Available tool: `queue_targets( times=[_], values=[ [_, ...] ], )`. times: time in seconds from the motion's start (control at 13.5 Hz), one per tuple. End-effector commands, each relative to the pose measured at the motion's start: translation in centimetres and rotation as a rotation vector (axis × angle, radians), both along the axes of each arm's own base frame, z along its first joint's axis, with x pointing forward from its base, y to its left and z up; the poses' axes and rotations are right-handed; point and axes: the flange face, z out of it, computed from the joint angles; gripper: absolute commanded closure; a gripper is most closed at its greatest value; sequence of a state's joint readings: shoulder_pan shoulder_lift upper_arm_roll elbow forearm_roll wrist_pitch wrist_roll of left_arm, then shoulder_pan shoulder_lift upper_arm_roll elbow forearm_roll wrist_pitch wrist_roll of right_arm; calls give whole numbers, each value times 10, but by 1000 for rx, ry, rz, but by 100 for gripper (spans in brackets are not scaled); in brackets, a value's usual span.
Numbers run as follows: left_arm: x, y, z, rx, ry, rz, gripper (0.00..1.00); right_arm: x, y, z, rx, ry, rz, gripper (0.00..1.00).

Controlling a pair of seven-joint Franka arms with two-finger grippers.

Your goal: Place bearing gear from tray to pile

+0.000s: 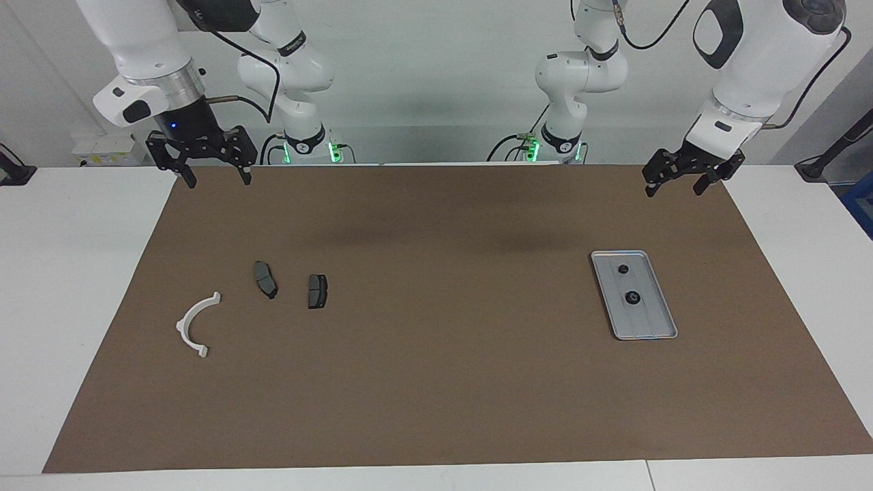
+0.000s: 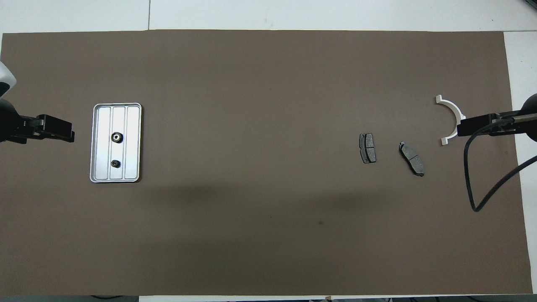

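The silver tray (image 1: pixel 653 323) (image 2: pixel 133 126) lies on the brown mat toward the left arm's end. In it lies the bearing gear (image 1: pixel 632 297) (image 2: pixel 116 137), small, black and toothed. A smaller black round part (image 1: pixel 623 269) (image 2: pixel 114 163) lies in the tray too, nearer to the robots. The pile is toward the right arm's end: two dark brake pads (image 1: pixel 265 279) (image 1: pixel 318 291) (image 2: pixel 412 158) (image 2: pixel 367 148) and a white half-ring bracket (image 1: pixel 196 326) (image 2: pixel 451 117). My left gripper (image 1: pixel 674 189) (image 2: pixel 69 133) hangs open and empty above the middle of the mat's left end, apart from the tray. My right gripper (image 1: pixel 218 179) (image 2: pixel 461 127) hangs open and empty above the middle of the other end.
The brown mat (image 1: pixel 436 354) covers most of the white table (image 1: pixel 75 273). A black cable (image 2: pixel 482 180) loops down from the right arm over the mat's end beside the bracket.
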State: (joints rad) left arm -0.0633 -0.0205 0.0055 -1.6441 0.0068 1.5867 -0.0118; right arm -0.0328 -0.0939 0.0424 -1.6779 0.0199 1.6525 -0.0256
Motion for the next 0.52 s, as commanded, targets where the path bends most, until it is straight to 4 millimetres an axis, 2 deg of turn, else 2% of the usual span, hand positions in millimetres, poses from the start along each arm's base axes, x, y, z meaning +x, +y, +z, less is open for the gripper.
queue_targets(
  times=[0.0, 0.3, 0.44],
  values=[
    [-1, 0, 3, -4, -4, 12, 0, -3, -3, 1, -6, -13, -15, 0],
    [1, 8, -9, -3, -35, 29, 0, -3, -2, 1, -6, -13, -14, 0],
    [4, 14, -7, -5, -63, 85, 0, -3, -3, 1, -6, -13, -15, 0]
  ],
)
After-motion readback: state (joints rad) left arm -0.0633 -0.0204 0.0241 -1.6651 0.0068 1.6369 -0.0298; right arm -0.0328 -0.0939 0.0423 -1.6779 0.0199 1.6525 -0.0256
